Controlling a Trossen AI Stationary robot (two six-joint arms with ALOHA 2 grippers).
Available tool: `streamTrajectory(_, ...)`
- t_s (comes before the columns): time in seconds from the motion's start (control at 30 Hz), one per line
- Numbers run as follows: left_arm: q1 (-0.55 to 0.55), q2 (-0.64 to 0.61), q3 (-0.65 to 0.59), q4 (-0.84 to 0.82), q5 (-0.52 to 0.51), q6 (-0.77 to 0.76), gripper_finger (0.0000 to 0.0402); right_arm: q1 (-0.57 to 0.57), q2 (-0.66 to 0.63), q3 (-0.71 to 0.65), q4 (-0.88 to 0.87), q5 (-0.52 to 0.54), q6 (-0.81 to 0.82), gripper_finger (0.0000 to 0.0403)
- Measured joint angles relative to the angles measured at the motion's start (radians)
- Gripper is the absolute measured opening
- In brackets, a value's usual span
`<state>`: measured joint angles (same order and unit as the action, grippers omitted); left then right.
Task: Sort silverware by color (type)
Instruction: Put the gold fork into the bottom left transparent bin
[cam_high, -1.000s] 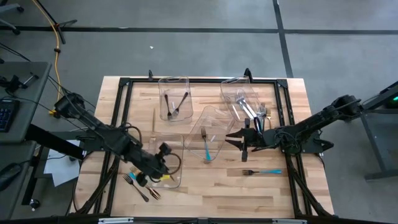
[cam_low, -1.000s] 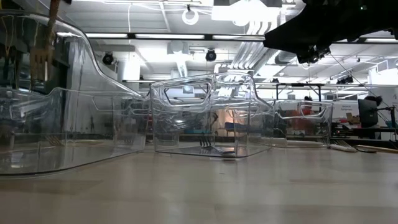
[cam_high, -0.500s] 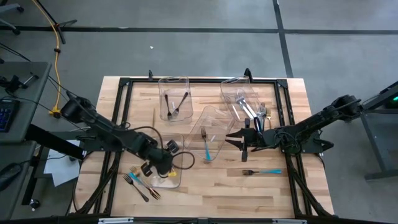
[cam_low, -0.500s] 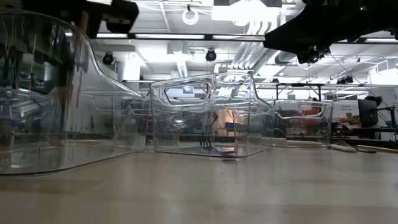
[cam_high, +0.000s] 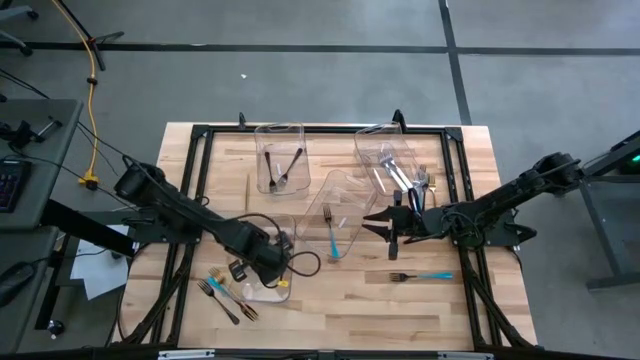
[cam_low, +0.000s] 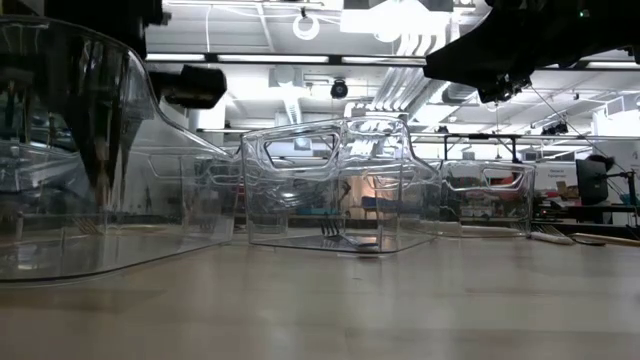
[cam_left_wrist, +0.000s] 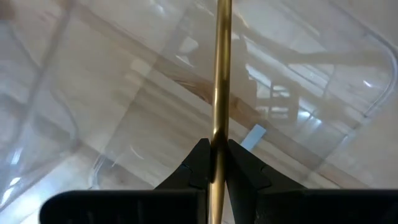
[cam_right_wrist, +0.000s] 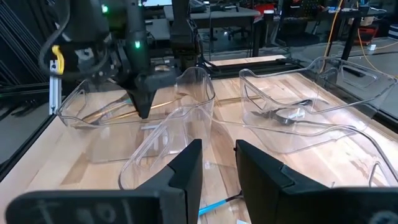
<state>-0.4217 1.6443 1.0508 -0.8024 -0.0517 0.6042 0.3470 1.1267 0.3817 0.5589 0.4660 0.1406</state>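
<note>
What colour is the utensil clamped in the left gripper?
Gold; the utensil handle in the left gripper shows best in the left wrist view.

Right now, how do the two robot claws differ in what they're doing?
The left gripper is pinched shut on a gold utensil, over the clear bin at the table's near left; the right gripper holds nothing, its fingers apart. The left is low at its bin, the right hovers near the middle bin. Both are dark, two-fingered.
</note>
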Motion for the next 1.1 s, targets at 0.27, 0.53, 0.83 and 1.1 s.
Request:
streamTrajectory(0.27, 0.000, 0.059, 0.000, 0.005, -0.007, -0.040, 0.0038, 0.000, 0.000, 0.000, -0.002, -0.001, 0.001, 0.0092)
streamTrajectory(0.53, 0.003, 0.063, 0.000, 0.012, -0.014, -0.132, 0.0052, 0.000, 0.000, 0.000, -0.002, -0.003, 0.001, 0.0092)
streamTrajectory(0.83, 0.003, 0.062, 0.067, -0.070, -0.092, -0.179, 0.0064, 0.000, 0.000, 0.000, -0.002, -0.003, 0.001, 0.0092)
streamTrajectory(1.1, 0.029, 0.026, 0.312, -0.320, -0.141, -0.424, 0.0071, 0.000, 0.000, 0.000, -0.002, -0.002, 0.001, 0.0092)
